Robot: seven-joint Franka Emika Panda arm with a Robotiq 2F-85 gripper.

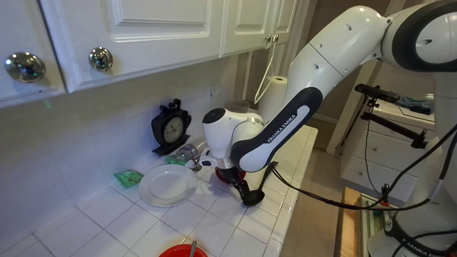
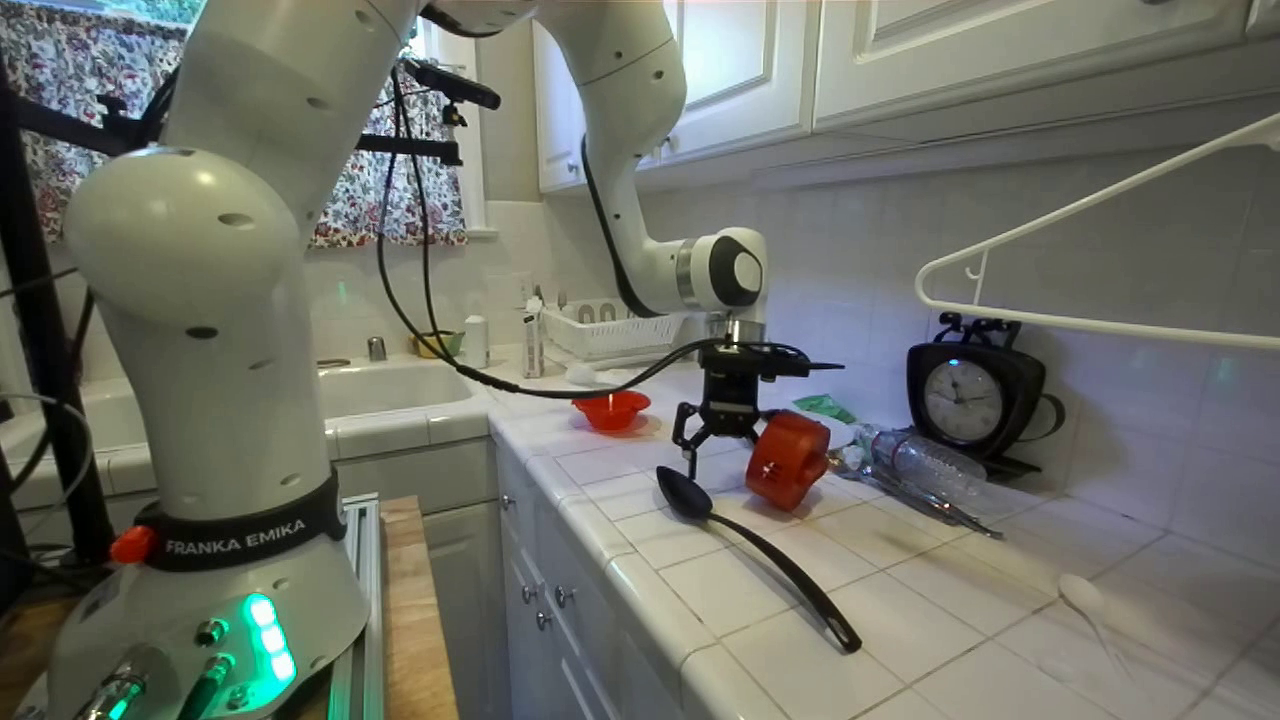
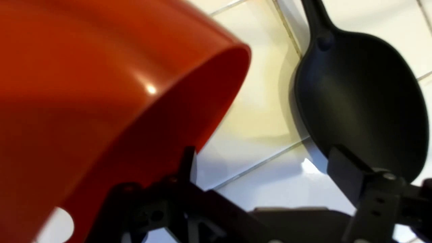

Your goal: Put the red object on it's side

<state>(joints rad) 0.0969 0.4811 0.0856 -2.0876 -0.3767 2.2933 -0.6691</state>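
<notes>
The red object (image 2: 788, 462) is a short, round, shiny cup. It is tilted over at the counter, with its lower edge low near the tiles; I cannot tell whether it rests fully on its side. In the wrist view the red cup (image 3: 84, 87) fills the left, its open mouth facing my fingers. In an exterior view it is mostly hidden behind my gripper (image 1: 220, 176). My gripper (image 2: 728, 458) is open, fingers pointing down. In the wrist view (image 3: 265, 158) one fingertip overlaps the cup's mouth; I cannot tell whether it touches. Bare tile shows between the fingers.
A black ladle (image 2: 770, 555) lies by the other fingertip. A wider red dish (image 2: 612, 410) stands nearer the sink; it holds a spoon (image 1: 192, 252). A white plate (image 1: 168, 185), a clear bottle (image 2: 930, 465) and a black clock (image 2: 965, 395) are near the wall. A white hanger (image 2: 1100, 325) hangs above.
</notes>
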